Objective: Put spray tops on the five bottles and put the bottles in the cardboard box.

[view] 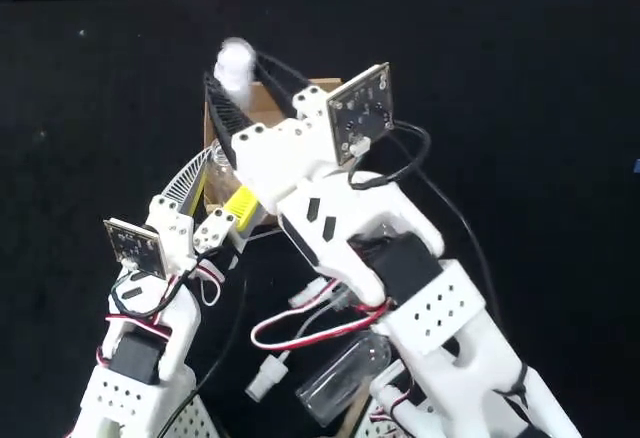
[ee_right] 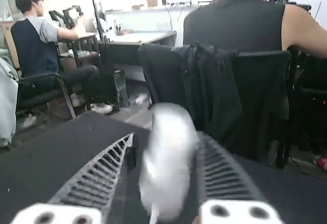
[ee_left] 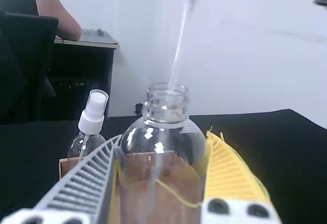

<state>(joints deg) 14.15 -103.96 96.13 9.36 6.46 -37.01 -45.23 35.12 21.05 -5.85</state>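
My left gripper [view: 222, 165] [ee_left: 164, 138] is shut on an upright clear bottle [view: 221, 157] [ee_left: 162, 157] with an open neck, held between the grey and yellow fingers [ee_left: 230, 168]. Just above it, my right gripper [view: 240, 76] [ee_right: 166, 139] is opening around a white spray top [view: 236, 58] [ee_right: 166, 168]. The top's thin tube [ee_left: 179, 55] hangs down into the bottle's neck. Both grippers are over the left side of the cardboard box [view: 268, 101] [ee_left: 65, 165]. Inside the box stands a bottle with a spray top on it [ee_left: 91, 127].
A clear bottle [view: 345, 373] lies on its side on the black table near the arms' bases, with a loose white spray top [view: 268, 376] beside it. Another white spray top [view: 312, 293] lies under the right arm among red and white cables.
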